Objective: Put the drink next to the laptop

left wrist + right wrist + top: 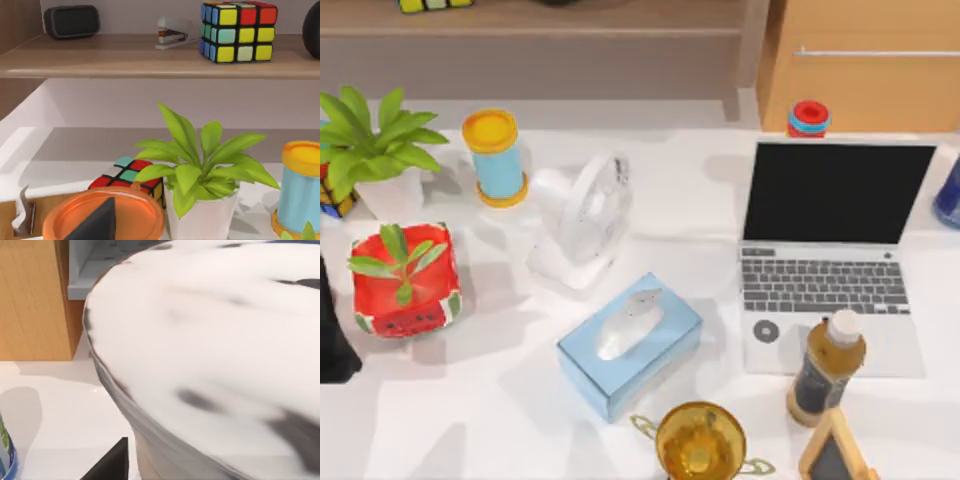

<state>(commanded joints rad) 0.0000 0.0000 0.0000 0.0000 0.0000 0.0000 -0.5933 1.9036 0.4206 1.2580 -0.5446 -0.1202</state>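
Note:
The silver laptop (830, 290) stands open at the right of the table, its black screen upright and a round sticker on the palm rest. The drink (827, 368), an amber bottle with a white cap, is upright at the laptop's front edge, just right of the sticker and overlapping the palm rest from above. My left arm (332, 335) is a dark shape parked at the table's left edge; a dark part of its gripper (100, 220) pokes in low in the left wrist view. A dark part of my right gripper (107, 465) shows beside a large white mottled surface (215, 350).
A blue tissue box (630, 345), white fan (588, 215), yellow-and-blue can (495, 157), potted plant (375, 150) and red planter (402, 280) fill the left and middle. A gold trophy (700, 440) and small chalkboard (832, 450) stand at the front. A blue bottle (950, 190) is at the right edge.

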